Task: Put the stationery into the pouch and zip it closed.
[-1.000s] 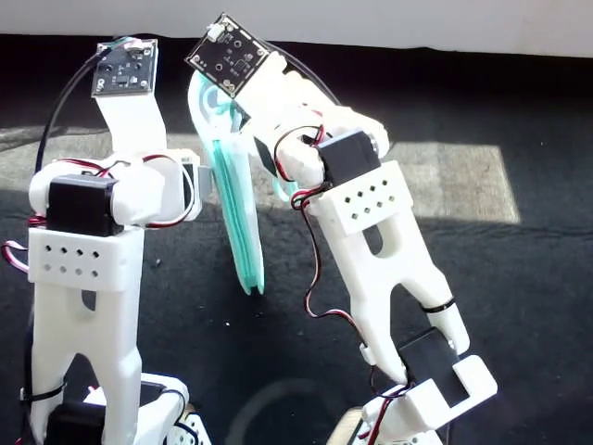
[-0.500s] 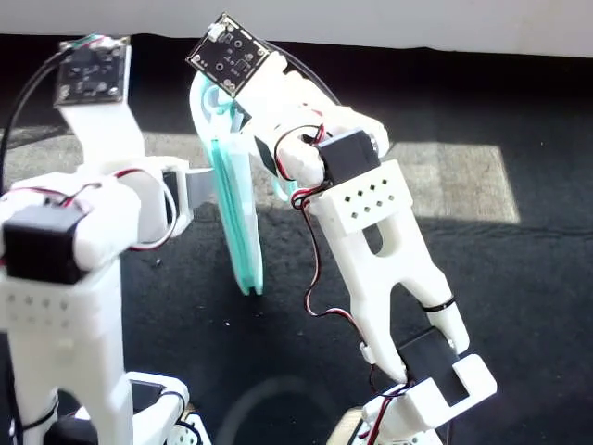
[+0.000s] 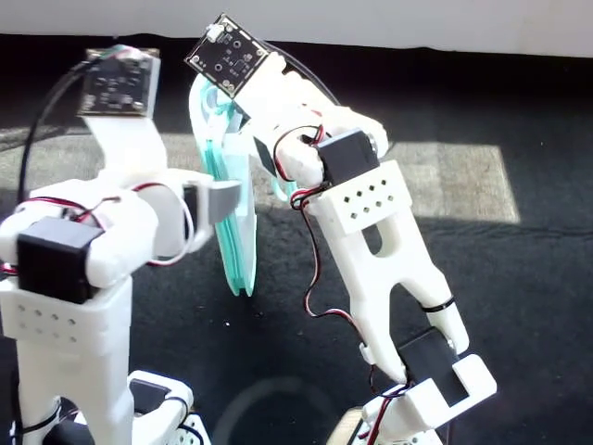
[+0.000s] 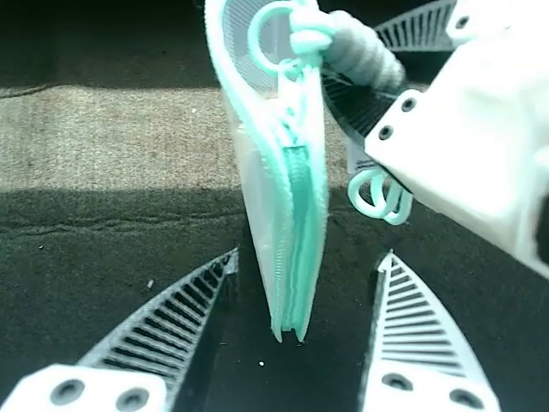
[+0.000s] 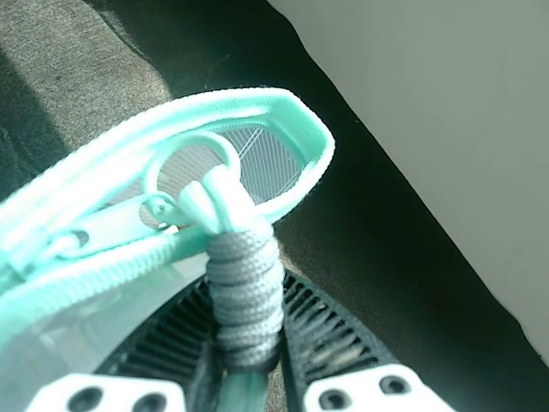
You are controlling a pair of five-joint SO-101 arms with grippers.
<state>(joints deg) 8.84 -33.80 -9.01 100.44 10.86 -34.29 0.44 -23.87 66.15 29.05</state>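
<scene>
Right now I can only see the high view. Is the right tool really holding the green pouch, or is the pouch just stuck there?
Observer: It's holding it. The right wrist view shows the right tool shut on the grey cord pull tied to the zipper of the pouch, not on the fabric.
Operator: Is my left tool grabbing it?
Observer: Not yet. In the left wrist view the left tool is open. Its fingers sit either side of the pouch's bottom edge, with a gap on both sides.
</scene>
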